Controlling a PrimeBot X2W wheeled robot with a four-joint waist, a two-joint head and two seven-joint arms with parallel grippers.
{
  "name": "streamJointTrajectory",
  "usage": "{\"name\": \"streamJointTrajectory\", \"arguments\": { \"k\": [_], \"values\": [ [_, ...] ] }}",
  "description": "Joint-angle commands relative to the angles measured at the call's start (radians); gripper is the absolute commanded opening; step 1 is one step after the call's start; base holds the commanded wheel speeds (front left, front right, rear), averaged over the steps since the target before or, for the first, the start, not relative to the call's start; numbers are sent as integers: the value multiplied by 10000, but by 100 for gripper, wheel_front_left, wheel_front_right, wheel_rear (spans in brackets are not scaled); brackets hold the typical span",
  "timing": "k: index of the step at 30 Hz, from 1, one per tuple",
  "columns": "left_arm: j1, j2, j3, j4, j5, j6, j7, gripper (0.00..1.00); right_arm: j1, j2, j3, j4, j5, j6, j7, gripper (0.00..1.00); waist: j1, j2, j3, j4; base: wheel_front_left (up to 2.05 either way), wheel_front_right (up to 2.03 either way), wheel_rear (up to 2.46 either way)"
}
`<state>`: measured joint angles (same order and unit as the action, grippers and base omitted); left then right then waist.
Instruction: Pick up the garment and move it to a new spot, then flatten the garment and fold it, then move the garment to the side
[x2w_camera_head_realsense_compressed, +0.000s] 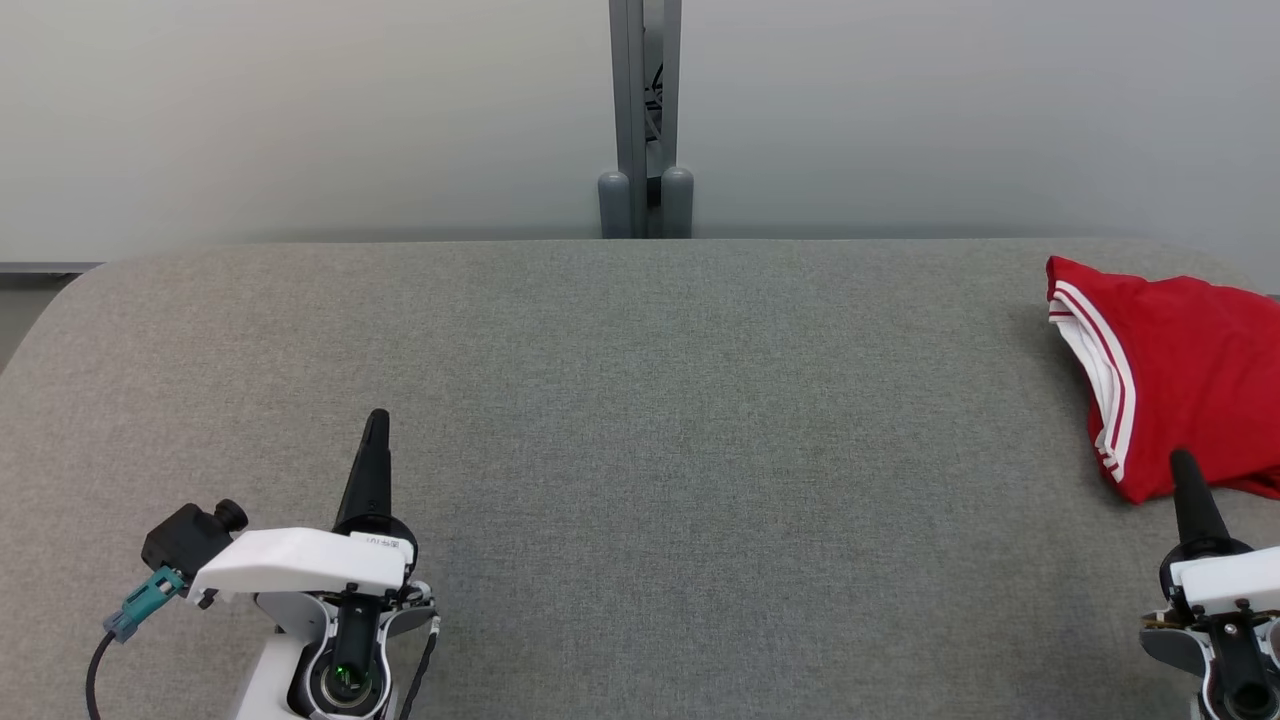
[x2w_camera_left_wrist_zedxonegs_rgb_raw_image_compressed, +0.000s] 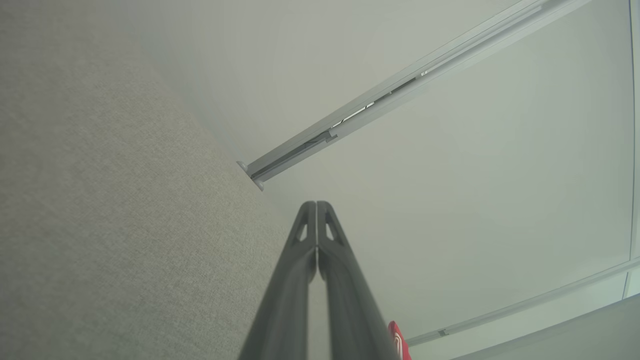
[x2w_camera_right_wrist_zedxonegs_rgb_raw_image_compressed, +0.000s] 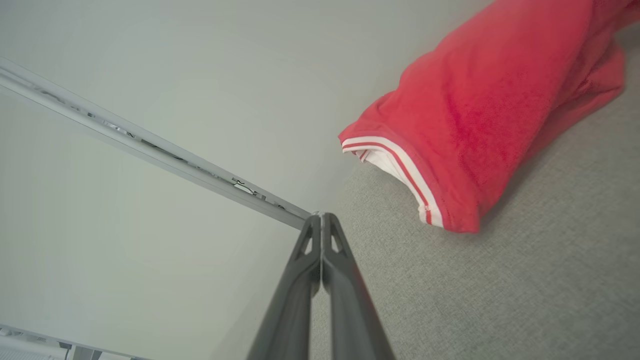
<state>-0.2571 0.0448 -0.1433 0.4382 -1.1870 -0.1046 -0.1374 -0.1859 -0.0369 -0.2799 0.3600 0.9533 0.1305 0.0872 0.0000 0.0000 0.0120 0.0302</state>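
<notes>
Left fingers: pressed together tip to tip, nothing between them. They sit over the near left of the worktop, pointing away from the robot. The left wrist view shows the same closed pair.

Right fingers: also closed and empty, at the near right. In the head view the tip overlaps the garment's near corner. The right wrist view shows bare worktop between tip and cloth, so near but not touching.

Garment: red knit, probably a T-shirt, with a white-and-red striped band along one edge. It lies bunched at the far right of the worktop and runs off the head view's right side. The striped band faces the worktop's middle.

Handling (judgement): light, soft and limp. It will sag from any pinch point, and the worktop's cloth cover may drag on it. Nothing to break.

Where to hold (judgement): the striped band is doubled and firmer and lies closest to the right fingers, which must open first. Layers are stacked there, so a pinch may catch several. Shoulders and hem cannot be told apart yet.

Far edge: grey post against a pale wall
</notes>
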Motion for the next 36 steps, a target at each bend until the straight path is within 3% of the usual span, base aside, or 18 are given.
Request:
{"name": "streamJointTrajectory", "arguments": {
  "k": [1,36],
  "values": [
    [-352,41,-3,11,-291,-49,49,0,-293,-112,-107,-81,314,4,128,0,0,0,-2,-7,0,0,0],
    [-1330,63,-258,727,-3298,-193,520,0,-824,-162,-1175,327,3449,4,1400,0,0,0,-38,-174,0,0,0]
  ]
}}
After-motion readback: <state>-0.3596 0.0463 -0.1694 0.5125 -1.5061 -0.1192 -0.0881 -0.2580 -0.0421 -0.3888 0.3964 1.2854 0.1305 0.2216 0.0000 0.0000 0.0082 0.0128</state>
